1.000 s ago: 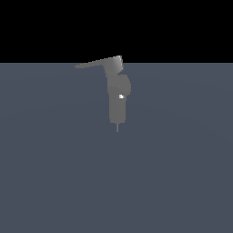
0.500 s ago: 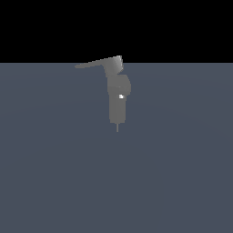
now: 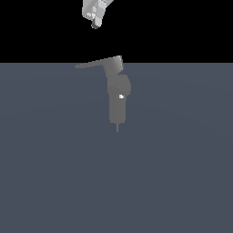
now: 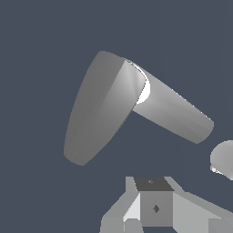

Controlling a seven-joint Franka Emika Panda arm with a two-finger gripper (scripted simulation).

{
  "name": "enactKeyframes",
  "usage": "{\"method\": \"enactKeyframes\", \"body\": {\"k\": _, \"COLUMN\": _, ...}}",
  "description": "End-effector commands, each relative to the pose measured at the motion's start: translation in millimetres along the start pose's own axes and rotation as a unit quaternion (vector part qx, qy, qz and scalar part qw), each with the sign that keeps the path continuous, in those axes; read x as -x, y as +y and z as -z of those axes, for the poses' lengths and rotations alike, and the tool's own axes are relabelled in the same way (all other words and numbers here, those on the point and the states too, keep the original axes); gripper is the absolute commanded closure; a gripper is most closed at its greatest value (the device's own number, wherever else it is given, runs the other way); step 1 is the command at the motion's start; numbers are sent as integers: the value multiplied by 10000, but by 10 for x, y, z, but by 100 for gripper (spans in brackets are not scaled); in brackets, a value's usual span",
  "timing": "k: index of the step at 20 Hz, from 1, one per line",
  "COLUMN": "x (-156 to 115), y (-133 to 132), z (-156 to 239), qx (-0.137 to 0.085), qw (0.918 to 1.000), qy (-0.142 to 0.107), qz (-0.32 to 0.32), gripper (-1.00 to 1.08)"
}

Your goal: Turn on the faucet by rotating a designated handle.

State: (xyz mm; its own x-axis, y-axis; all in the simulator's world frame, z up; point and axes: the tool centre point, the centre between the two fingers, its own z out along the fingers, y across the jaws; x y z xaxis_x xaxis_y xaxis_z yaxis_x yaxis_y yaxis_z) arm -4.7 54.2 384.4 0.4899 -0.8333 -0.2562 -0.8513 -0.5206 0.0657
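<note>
Looking down from the wrist first, the gripper (image 4: 154, 218) shows only as pale blocks at the edge of the picture, and I cannot tell whether its fingers are apart or together. Just past it lies the handle (image 4: 98, 109), a broad flat grey blade, joined at one end to the rounded body of the faucet (image 4: 175, 111), which runs off at an angle. Nothing touches; clear air separates gripper and lever.

Out to the exterior view now: the faucet (image 3: 118, 98) stands upright on the dark bench (image 3: 54, 173), small white spot on its body, thin pin at its lower tip. Its handle (image 3: 93, 63) juts from the blocky head toward the exterior view's left, tapering to a point. The gripper (image 3: 95, 23) hangs well above, over the lever's middle stretch, only its lower part in frame.

By the look of it, this is a rigid, fixed fixture, so no lifting, just a swing about the head. That lever seems hard and smooth, thin enough to slip off. My call: press or pinch out near the tapered end, away from the pivot, for the best leverage. The approach is not yet finished.
</note>
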Motion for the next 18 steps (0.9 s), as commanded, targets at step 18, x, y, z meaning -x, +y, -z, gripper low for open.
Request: {"method": "enactKeyframes", "body": {"k": 18, "x": -239, "y": -1074, "z": -906, "qx": 285, "qw": 9704, "qy": 671, "qz": -2304, "gripper": 108}}
